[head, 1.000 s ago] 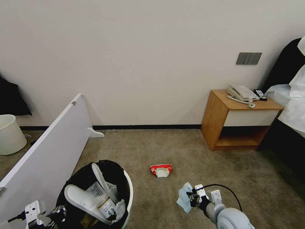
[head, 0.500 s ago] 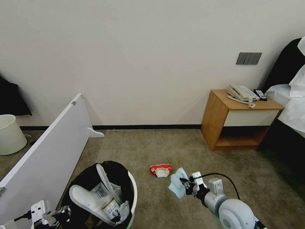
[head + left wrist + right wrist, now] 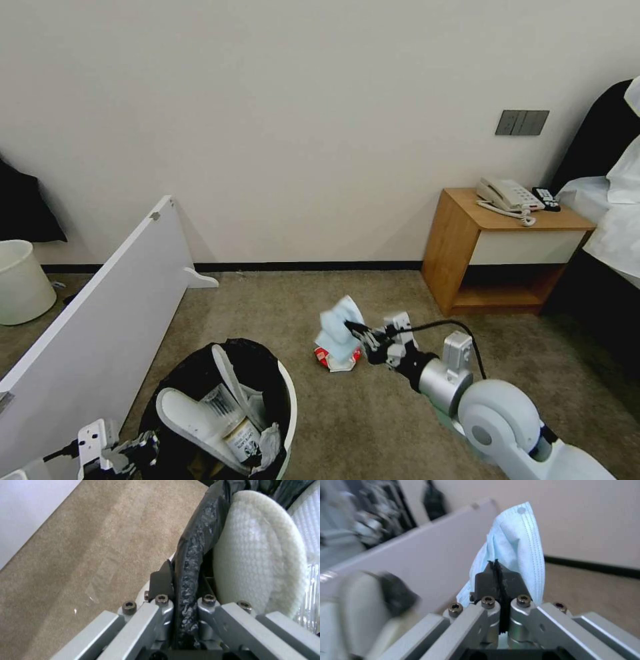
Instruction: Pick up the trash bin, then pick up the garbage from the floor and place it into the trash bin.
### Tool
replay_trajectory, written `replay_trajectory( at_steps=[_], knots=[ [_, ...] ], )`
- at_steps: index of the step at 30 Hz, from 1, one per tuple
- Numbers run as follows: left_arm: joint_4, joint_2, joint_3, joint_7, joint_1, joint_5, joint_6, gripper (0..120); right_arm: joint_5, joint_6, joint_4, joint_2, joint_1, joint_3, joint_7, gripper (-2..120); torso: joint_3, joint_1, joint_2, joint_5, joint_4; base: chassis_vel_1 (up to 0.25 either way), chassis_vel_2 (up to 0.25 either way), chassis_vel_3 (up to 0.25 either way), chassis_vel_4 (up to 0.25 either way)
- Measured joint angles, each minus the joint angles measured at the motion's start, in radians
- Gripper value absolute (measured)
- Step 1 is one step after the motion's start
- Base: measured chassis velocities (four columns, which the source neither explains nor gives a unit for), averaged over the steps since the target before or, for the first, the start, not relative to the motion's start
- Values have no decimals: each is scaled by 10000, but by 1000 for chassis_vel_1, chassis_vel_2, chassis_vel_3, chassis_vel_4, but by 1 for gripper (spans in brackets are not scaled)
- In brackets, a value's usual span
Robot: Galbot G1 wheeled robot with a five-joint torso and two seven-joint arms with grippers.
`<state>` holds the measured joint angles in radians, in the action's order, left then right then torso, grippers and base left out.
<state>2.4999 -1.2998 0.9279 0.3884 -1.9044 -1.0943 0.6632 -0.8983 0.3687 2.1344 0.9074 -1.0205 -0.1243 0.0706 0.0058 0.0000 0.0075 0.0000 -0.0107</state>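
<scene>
While I carry the mask [image 3: 339,325] toward the bin [image 3: 288,393], the thin pinch is the main risk.
Largest first: bin at my 11 o'clock, rim clenched in my left gripper [image 3: 185,597]; already crowded by a slipper [image 3: 190,417], so the mask could catch on it and land on the floor [image 3: 373,427]. My right gripper [image 3: 500,576], at 12 o'clock, grips only one fold; swinging may shake it loose. Smallest: the packet [image 3: 328,357] lies half hidden behind the mask.

two trash bins [image 3: 283,393], two slippers [image 3: 193,417], one packet [image 3: 337,357]
</scene>
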Motion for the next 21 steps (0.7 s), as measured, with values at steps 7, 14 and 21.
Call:
replay_trajectory(
  at_steps=[7,14,21],
  knots=[
    [0,5,15,0,-4,-12,3,2,-498,-771,395,12,529,334,784,0,0,0,0,-1,-1,0,0,0,0],
    [0,-3,-26,2,-7,-15,9,2,-1028,-1499,651,-107,1337,1192,1770,0,0,0,1,-1,-1,0,0,0,0],
    [0,-29,4,3,-33,-18,11,2,-1117,-1735,603,-92,2091,2317,2499,0,0,0,0,0,1,0,0,0,0]
  ],
)
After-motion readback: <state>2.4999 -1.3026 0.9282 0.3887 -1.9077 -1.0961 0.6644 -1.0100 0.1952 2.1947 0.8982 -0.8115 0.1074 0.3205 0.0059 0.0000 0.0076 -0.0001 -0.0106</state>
